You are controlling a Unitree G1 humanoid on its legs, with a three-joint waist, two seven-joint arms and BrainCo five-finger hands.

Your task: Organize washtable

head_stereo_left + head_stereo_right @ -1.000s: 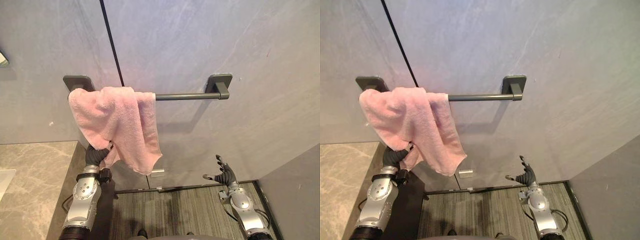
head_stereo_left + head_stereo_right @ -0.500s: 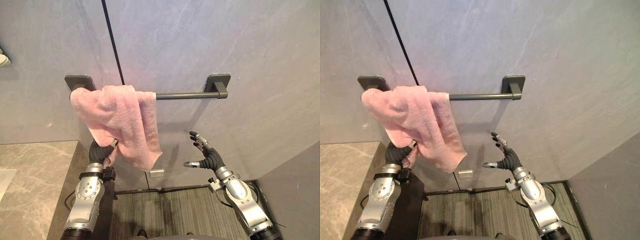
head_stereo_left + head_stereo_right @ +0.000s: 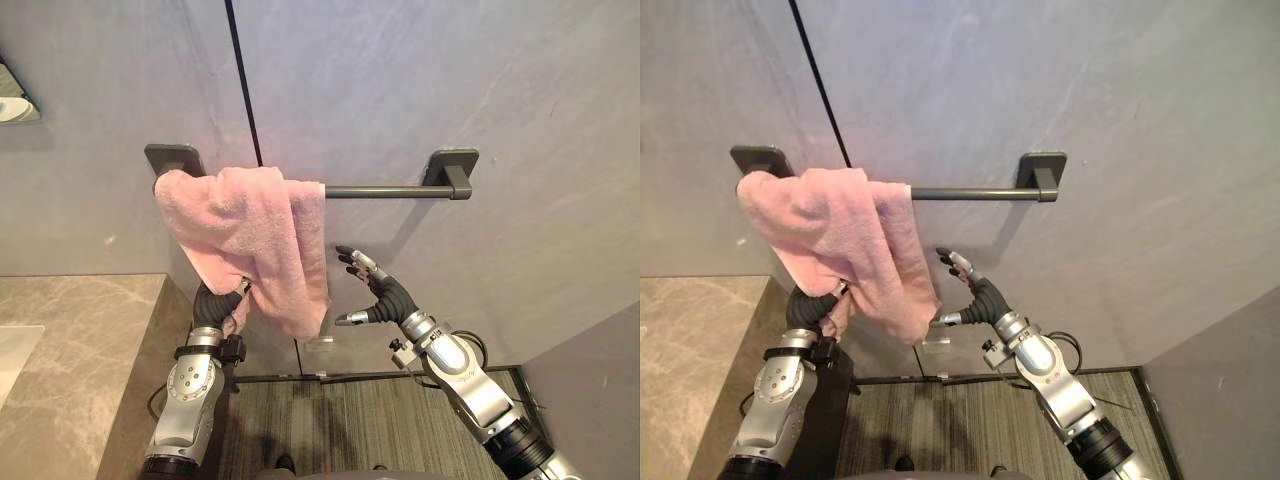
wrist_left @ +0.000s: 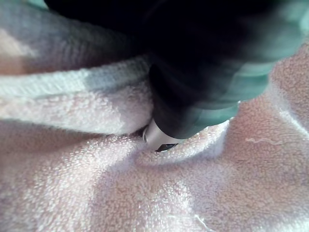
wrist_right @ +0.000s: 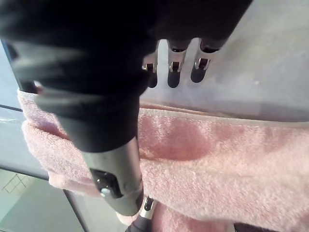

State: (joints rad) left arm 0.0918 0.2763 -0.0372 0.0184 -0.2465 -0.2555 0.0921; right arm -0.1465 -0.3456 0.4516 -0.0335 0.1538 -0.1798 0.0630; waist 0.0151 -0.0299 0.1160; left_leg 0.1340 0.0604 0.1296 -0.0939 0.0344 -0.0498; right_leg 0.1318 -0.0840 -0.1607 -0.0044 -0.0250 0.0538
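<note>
At the far left a corner of the counter [image 3: 70, 340] shows, and what can be seen of it bears nothing to tidy, so the work at hand looks to be the towel. The left hand [image 3: 213, 304] reaches up from below into the towel's lower folds. Its fingers are buried in the cloth, and even its wrist view gives only one finger sunk in pink pile, so I cannot tell whether they clasp it or merely push. The towel [image 3: 250, 225] is already over the bar [image 3: 385, 190], but poorly. It is bunched at the left end, hard against the left bracket [image 3: 172, 158], with one thick wad above and a narrower tail hanging lower on the right side, its edges uneven. Nearly half of the bar runs bare to the right bracket [image 3: 452, 165]. The right hand [image 3: 380, 295] is raised just beside the tail's right edge, fingers straight and spread, thumb held apart and pointing at the cloth, holding nothing. Its wrist view shows the fingertips aimed past the towel toward the wall [image 3: 500, 100]. My judgement is that hanging is done and neatening is not. The cloth wants drawing rightward along the bar and smoothing flat, likely with the right hand taking the free edge while the left steadies.
</note>
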